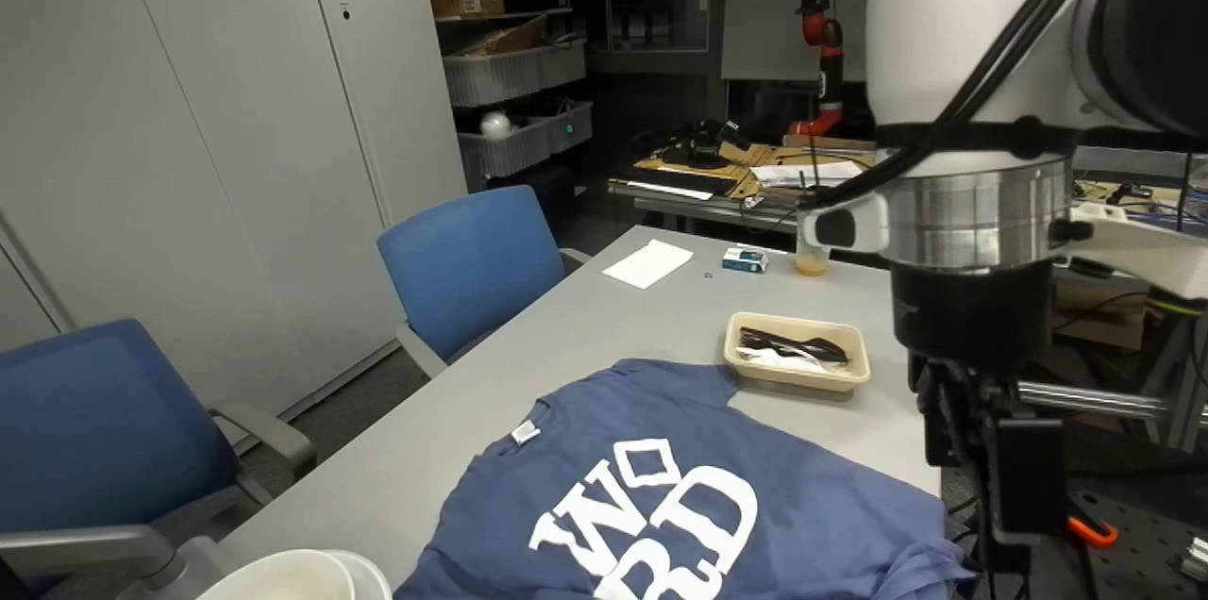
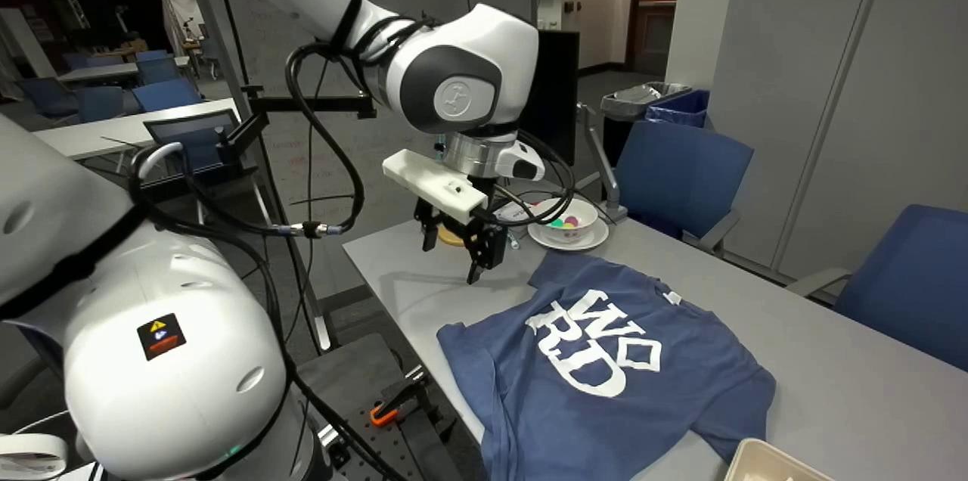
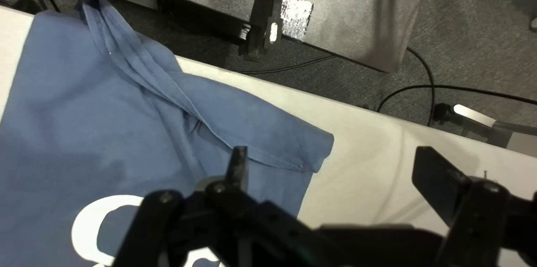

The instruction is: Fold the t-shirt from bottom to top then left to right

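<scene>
The navy t-shirt lies spread on the table in both exterior views [image 1: 812, 506] [image 2: 681, 360], its white lettering facing up. Its collar with a white tag points to the chair side. In the wrist view the t-shirt [image 3: 84, 132] has its hem edge rumpled and partly turned over along the table edge, and one end reaches past that edge. My gripper [image 2: 451, 258] is open and empty above the table beside a bottom corner of the shirt. In the wrist view the gripper [image 3: 331, 162] has its fingers wide apart, the left one over the cloth, the right one over bare table.
A beige tray [image 1: 802, 380] with dark and white utensils sits by one sleeve. A white bowl [image 2: 556, 233] with coloured balls stands on a plate [image 2: 597, 240] beyond the other sleeve. Blue chairs [image 1: 472, 270] line the far side. An orange-handled clamp [image 2: 384, 415] sits on the robot's stand.
</scene>
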### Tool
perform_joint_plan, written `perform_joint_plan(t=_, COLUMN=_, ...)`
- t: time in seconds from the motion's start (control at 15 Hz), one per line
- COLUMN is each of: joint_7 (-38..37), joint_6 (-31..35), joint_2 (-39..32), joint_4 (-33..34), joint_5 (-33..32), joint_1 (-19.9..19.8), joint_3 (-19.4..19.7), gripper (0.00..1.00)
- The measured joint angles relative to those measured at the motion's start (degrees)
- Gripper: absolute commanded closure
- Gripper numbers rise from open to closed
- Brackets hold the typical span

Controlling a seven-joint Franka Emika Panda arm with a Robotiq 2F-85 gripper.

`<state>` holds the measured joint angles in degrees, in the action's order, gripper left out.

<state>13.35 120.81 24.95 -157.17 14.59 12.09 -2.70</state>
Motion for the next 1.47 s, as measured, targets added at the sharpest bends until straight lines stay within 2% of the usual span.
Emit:
perform_joint_plan(t=0.27, joint_7=-3.2, joint_6=5.5, joint_2=-9.2, joint_4=3.4, joint_5=-2.6, joint_1=0.2, joint_3=-4.4, gripper=0.0)
perform_joint_plan(t=0.47, joint_7=-5.3, joint_6=8.0, joint_2=-16.5, joint_4=7.4, joint_5=-4.2, joint_1=0.2, joint_3=-6.3, gripper=0.0)
perform_joint_plan(t=0.67, joint_7=-6.3, joint_6=10.2, joint_2=-22.8, joint_4=10.0, joint_5=-4.1, joint_1=0.2, joint_3=-7.1, gripper=0.0)
perform_joint_plan(t=1.0, joint_7=-8.8, joint_6=17.1, joint_2=-30.3, joint_4=9.6, joint_5=-4.0, joint_1=0.2, joint_3=-8.0, gripper=0.0)
perform_joint_plan(t=1.47, joint_7=-18.1, joint_6=25.8, joint_2=-38.9, joint_4=9.7, joint_5=-6.3, joint_1=1.7, joint_3=-9.2, gripper=0.09)
